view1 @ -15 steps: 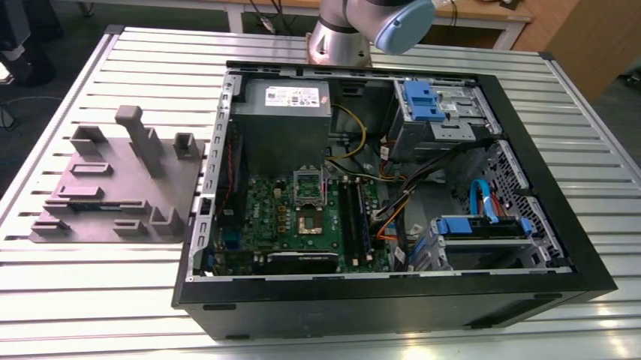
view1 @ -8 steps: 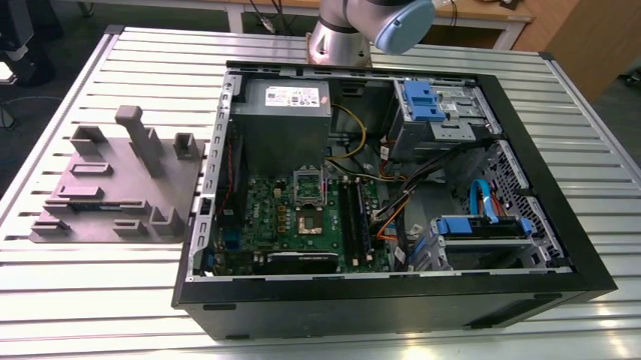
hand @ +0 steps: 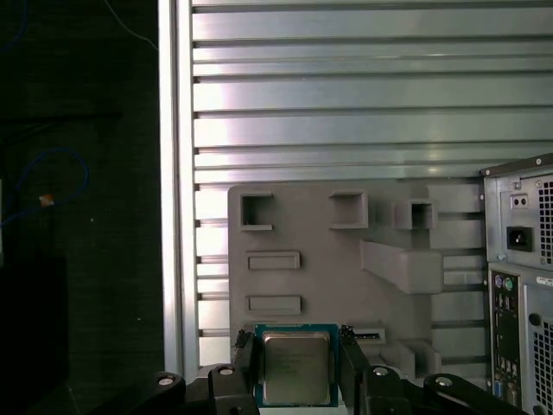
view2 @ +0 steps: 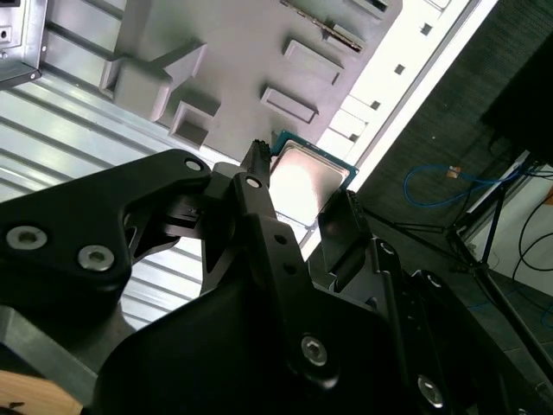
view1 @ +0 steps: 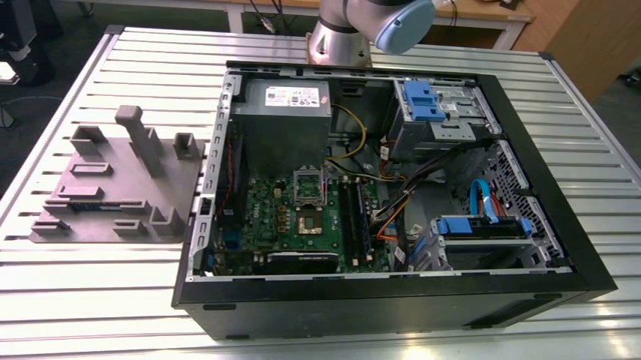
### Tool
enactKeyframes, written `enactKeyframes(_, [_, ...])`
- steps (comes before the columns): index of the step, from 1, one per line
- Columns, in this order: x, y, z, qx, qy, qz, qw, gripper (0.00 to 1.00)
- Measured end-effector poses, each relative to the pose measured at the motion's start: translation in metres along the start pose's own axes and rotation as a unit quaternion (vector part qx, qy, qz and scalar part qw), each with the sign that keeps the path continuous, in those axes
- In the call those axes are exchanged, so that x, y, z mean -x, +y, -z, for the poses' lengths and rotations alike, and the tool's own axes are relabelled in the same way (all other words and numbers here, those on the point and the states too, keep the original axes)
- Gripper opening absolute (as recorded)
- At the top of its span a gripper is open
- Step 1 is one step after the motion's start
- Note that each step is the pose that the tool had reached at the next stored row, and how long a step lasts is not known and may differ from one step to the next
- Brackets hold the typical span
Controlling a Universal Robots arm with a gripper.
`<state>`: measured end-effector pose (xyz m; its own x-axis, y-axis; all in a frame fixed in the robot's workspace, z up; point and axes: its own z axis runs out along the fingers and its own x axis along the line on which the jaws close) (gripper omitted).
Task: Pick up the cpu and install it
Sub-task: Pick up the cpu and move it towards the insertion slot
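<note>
Silver-grey metal with a thin green edge, the cpu sits clamped between the two black fingers of the gripper, one finger pressed against each of two opposite sides, so the tool is narrowed onto the chip and holding it. In both wrist views the cpu shows its shiny top, with the gripper around it and raised above the grey fixture tray, well apart from it. The tray carries raised blocks and shallow rectangular pockets and lies flat on the slatted aluminium table. In the first wrist view the rear panel of the computer case stands just beside the tray. In the exterior view the fixture tray lies on the table at the exterior view's left, close against the open black computer case, which lies on its side. Inside the case, the green motherboard occupies the near-left part, with the socket near its middle and the socket's bracket tipped up at its far side. The grey power supply sits beyond it at the far end. The arm rises from the far edge of the table.
</note>
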<state>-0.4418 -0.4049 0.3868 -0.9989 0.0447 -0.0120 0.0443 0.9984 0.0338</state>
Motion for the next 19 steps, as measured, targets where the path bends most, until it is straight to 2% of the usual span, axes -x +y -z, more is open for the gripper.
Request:
enactKeyframes(11, [0.003, 0.0002, 0.0, 0.0, 0.0, 0.0, 1.0, 0.47])
enactKeyframes(13, [0.0059, 0.0003, -0.0001, 0.0, 0.0, 0.0, 1.0, 0.47])
enactKeyframes(19, [0.0059, 0.0003, 0.0013, 0.0, 0.0, 0.0, 1.0, 0.47])
